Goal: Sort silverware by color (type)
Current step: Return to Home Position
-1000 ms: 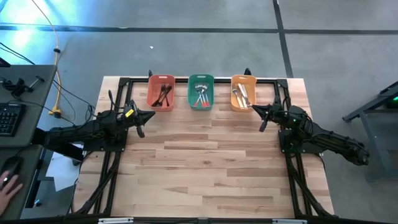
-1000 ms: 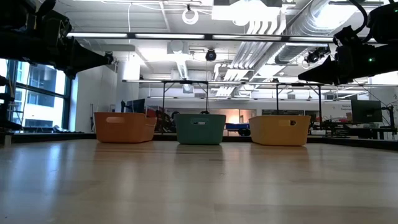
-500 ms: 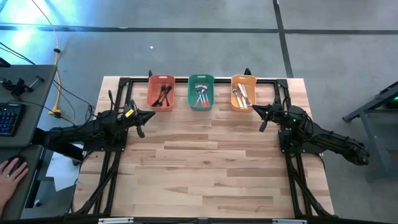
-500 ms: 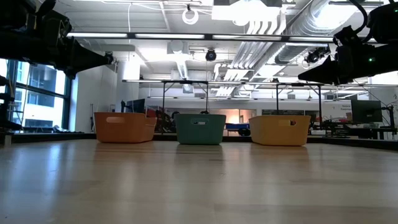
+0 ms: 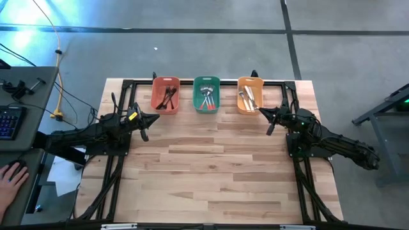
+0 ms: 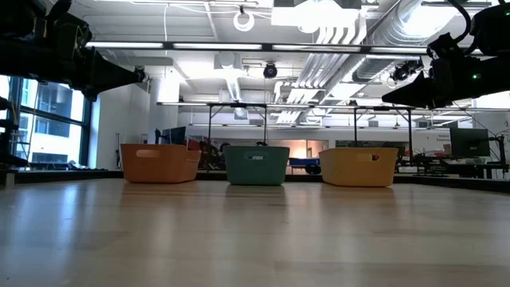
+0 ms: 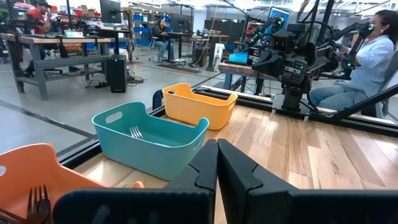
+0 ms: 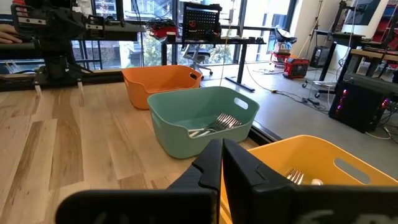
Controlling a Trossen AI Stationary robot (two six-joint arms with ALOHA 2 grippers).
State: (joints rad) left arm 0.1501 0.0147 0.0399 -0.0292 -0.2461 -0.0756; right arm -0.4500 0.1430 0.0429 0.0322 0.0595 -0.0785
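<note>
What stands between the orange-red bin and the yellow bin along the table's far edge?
The green bin, with silverware inside, stands between the orange-red bin and the yellow bin. The high view shows this plainly; the low view agrees.

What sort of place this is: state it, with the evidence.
Likely a robotics lab in an open industrial hall: exposed ceiling ducts, equipment-laden workbenches, and a concrete floor around the table.

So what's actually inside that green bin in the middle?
From above, the green bin holds a small heap of silverware: silver heads, reddish handles. They overlap, so I cannot count them, and at table height the bin's wall hides them all.
</note>
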